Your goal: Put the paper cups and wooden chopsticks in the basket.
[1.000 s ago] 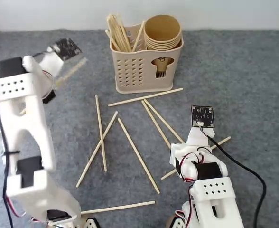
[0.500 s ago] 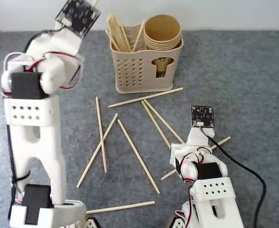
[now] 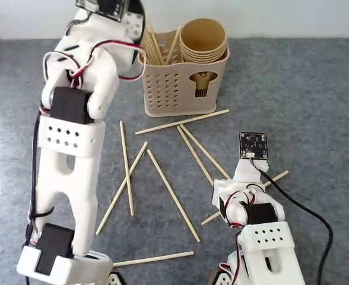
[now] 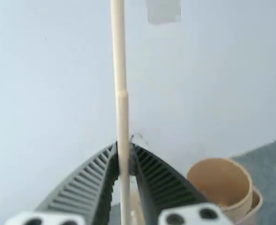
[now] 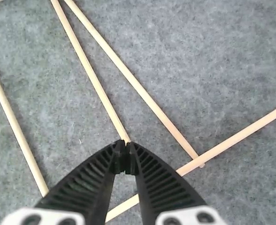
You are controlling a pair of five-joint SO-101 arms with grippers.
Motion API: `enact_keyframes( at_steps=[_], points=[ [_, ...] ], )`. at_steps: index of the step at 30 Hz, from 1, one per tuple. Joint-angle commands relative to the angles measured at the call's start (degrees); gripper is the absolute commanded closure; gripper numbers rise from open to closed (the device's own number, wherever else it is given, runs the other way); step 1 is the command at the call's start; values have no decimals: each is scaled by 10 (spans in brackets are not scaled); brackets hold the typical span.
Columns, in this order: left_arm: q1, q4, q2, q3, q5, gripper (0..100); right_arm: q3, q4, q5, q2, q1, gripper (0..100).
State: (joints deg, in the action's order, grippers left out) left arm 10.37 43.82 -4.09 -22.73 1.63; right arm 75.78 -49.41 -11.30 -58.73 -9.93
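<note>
A beige slotted basket [image 3: 177,89] stands at the back of the grey mat, with a stack of paper cups [image 3: 203,40] in its right half and a bundle of wooden chopsticks [image 3: 151,41] in its left half. My left gripper [image 4: 124,166] is shut on one chopstick [image 4: 119,75], held upright, high beside the basket's left side; the paper cups [image 4: 220,183] show below it. My right gripper [image 5: 125,161] is shut and empty, low over the mat, its tips at the end of a loose chopstick [image 5: 88,72]. Several chopsticks [image 3: 170,190] lie scattered in front of the basket.
The left arm [image 3: 73,124] rises tall over the mat's left side. The right arm's base [image 3: 254,228] sits at the front right with a black cable [image 3: 317,222] trailing off. One chopstick [image 3: 151,259] lies near the front edge. A pale wall runs behind the basket.
The left arm has swung from the far left up and rightward to the basket's left side, carrying its chopstick. The right arm has kept still.
</note>
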Motion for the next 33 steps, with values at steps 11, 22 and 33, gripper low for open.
enact_keyframes(
  at_steps=[11, 22, 33],
  points=[
    [40, -180, 91, -25, -68, 987, -3, 10, 5, -9, -3, 991],
    [17, -159, 185, -64, -75, 987, -3, 10, 5, -9, -3, 991],
    [-27, -81, 185, -69, -207, 882, -3, 10, 5, -9, -3, 991]
  ],
)
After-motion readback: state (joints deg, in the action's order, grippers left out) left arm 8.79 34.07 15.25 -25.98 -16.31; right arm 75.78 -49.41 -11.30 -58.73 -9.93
